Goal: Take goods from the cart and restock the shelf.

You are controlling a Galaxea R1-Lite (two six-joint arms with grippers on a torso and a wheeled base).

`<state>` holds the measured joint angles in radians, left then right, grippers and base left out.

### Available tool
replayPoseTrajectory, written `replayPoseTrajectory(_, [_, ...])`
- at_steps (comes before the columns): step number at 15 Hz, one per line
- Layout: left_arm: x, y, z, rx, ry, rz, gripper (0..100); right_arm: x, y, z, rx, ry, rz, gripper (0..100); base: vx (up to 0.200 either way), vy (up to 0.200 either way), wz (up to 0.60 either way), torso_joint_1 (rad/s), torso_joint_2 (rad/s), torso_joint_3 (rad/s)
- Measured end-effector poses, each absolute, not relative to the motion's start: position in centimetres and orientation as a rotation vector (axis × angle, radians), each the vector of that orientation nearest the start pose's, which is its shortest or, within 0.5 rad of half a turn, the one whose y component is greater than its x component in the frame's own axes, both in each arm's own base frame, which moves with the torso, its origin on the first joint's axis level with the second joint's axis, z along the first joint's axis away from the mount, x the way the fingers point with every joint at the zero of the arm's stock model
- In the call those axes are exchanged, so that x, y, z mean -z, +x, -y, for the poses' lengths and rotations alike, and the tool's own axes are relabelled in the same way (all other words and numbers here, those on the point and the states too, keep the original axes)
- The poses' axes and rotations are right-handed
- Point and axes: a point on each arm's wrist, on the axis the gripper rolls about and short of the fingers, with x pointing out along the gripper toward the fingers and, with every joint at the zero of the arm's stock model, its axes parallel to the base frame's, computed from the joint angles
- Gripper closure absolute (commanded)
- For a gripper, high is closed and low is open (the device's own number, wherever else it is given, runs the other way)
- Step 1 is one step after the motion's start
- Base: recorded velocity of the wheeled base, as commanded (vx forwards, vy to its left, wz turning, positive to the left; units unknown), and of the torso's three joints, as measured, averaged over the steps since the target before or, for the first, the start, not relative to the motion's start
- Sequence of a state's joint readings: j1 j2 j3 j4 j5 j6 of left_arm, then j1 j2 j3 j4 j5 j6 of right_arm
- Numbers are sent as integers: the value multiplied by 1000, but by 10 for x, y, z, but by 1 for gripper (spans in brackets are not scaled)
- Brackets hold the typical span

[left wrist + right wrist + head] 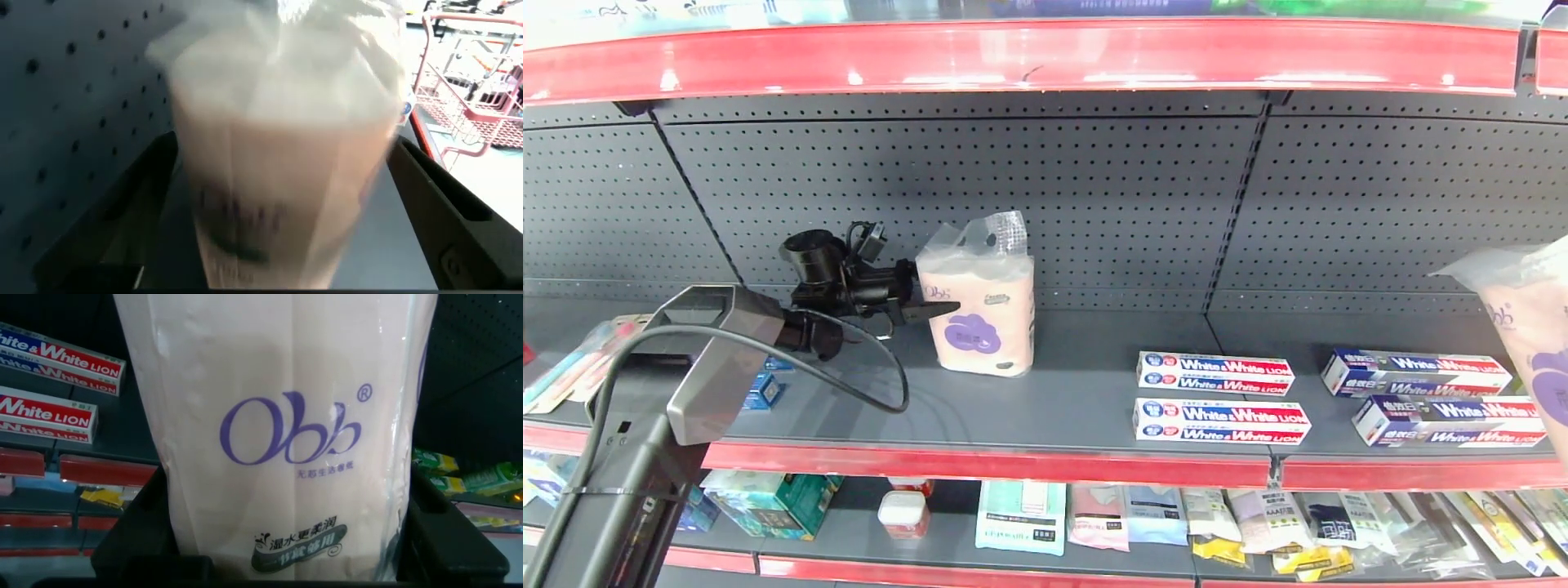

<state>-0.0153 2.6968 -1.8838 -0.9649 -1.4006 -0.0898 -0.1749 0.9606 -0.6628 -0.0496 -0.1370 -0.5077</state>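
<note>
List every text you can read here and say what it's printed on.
"White & White LION": toothpaste boxes.
"Obb": right tissue pack, seen in the right wrist view.
Left tissue pack and lower-shelf packets: too small or blurred to read.

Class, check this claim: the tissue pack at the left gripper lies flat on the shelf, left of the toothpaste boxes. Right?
No. The tissue pack at the left gripper stands upright on the shelf, left of the toothpaste boxes; the head view shows it.
</note>
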Motion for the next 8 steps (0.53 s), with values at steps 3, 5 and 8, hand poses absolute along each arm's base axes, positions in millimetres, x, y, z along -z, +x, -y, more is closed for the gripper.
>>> replayPoseTrajectory(3, [-66, 533, 39, 1439, 26, 66, 0, -241, 114, 23, 249, -497, -325, 100, 0, 0, 0, 0, 0, 0])
replayPoseTrajectory(5, [-62, 535, 45, 1451, 25, 66, 0, -241, 114, 23, 251, -497, -325, 100, 0, 0, 0, 0, 0, 0])
replayPoseTrajectory(8, [-58, 535, 52, 1464, 15, 56, 0, -241, 114, 23, 252, -497, -325, 100, 0, 0, 0, 0, 0, 0])
